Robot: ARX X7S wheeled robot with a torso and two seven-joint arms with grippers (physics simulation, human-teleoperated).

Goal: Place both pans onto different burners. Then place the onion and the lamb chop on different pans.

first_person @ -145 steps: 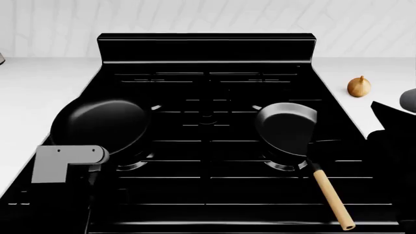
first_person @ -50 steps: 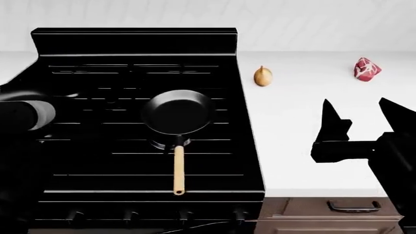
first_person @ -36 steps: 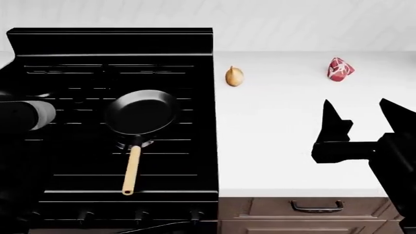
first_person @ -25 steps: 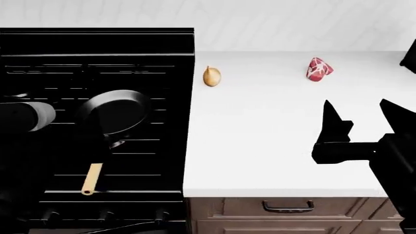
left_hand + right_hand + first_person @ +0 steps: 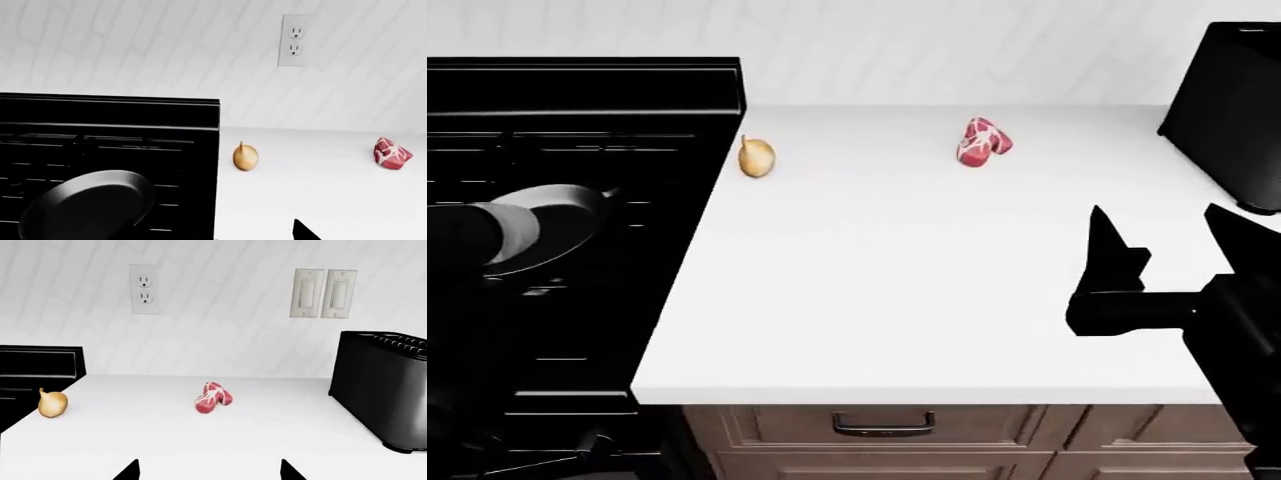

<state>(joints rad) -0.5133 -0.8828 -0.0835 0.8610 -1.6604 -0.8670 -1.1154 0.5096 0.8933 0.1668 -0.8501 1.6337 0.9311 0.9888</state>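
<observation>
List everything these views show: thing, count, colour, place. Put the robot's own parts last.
Onion: one, golden-brown, on the white counter beside the stove's edge.
Lamb chop: one, red-pink with white fat, on the counter toward the wall.
Pan: one in view, black, on the stove; handle not visible.
Stove: one, black, beside the counter.
Counter: one, white.
Toaster: one, black, at the counter's far end.
Outlet: one, white, on the wall.
Switch plates: two, white, on the wall.
Drawer handle: one, dark, below the counter.
Left arm: grey-black, over the stove.
Right gripper: black, open, above the counter.
</observation>
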